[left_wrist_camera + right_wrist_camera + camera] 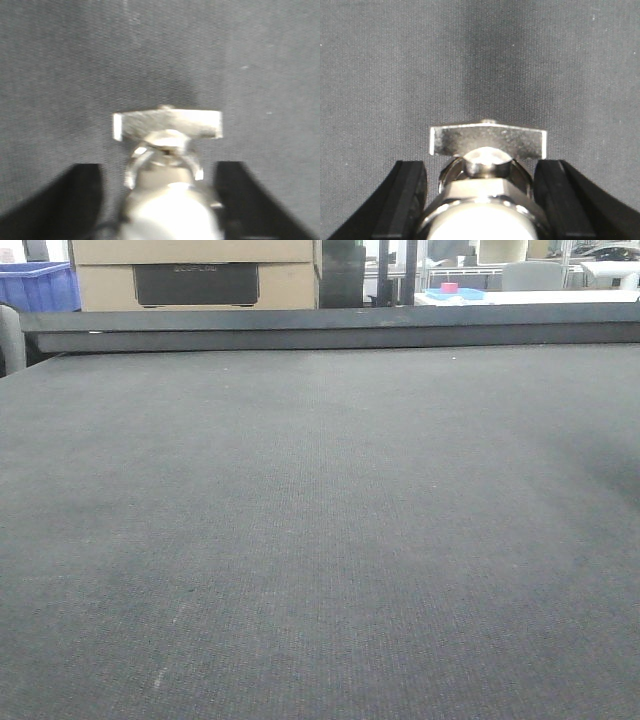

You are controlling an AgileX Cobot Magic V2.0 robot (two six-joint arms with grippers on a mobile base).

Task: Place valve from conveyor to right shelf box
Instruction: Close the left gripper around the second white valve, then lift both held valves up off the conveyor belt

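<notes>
The conveyor point(320, 540) is a wide dark grey woven belt that fills the front view; no valve or gripper shows there. In the left wrist view a silver valve point(167, 150) with a flat bar handle sits between the black fingers point(82, 195) of my left gripper point(160, 200), above the belt. The picture is blurred, and the body reaches the right finger. In the right wrist view another silver valve point(487, 165) sits sharply between the black fingers point(407, 200) of my right gripper point(480, 205), its round body pressed against both pads. The right shelf box is out of view.
Beyond the belt's far rail point(320, 328) stand stacked cardboard boxes point(195, 275), a blue crate point(38, 285) at the far left, and a white table point(520, 295) with a small pink object at the back right.
</notes>
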